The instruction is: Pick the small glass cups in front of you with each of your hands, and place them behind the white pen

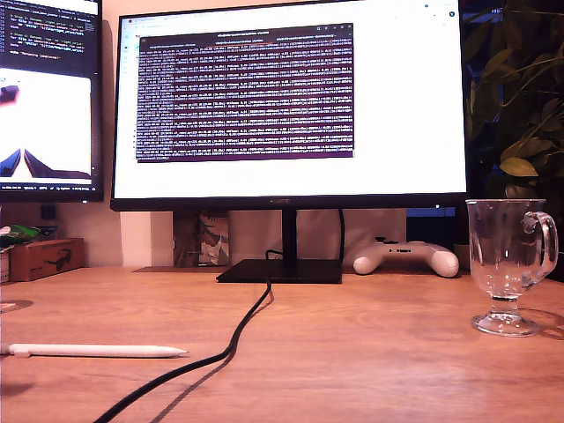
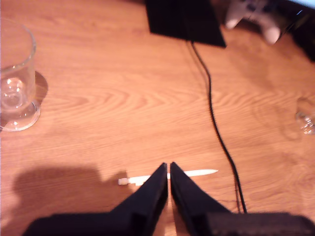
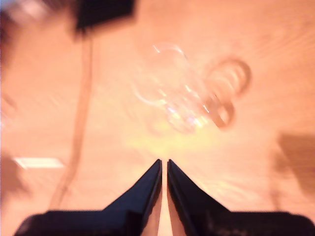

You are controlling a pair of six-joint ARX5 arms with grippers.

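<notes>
One small glass cup (image 1: 511,264) stands upright on the wooden desk at the exterior view's right, handle to the right. The white pen (image 1: 97,351) lies at the exterior view's lower left. Neither gripper shows in the exterior view. My first gripper (image 2: 169,167) is shut and empty, hovering over the white pen (image 2: 197,173). A second glass cup (image 2: 15,83) stands apart from it, and a sliver of the other cup (image 2: 307,115) shows at the frame edge. My second gripper (image 3: 164,162) is shut and empty. A blurred glass cup (image 3: 182,98) sits ahead of it and the pen (image 3: 38,162) lies off to one side.
A black cable (image 1: 242,330) runs from the monitor stand (image 1: 280,270) across the desk, passing the pen's tip. A white game controller (image 1: 405,257) lies behind the cup. A cardboard box (image 1: 46,257) sits at the exterior view's left, and plant leaves (image 1: 520,106) at its right.
</notes>
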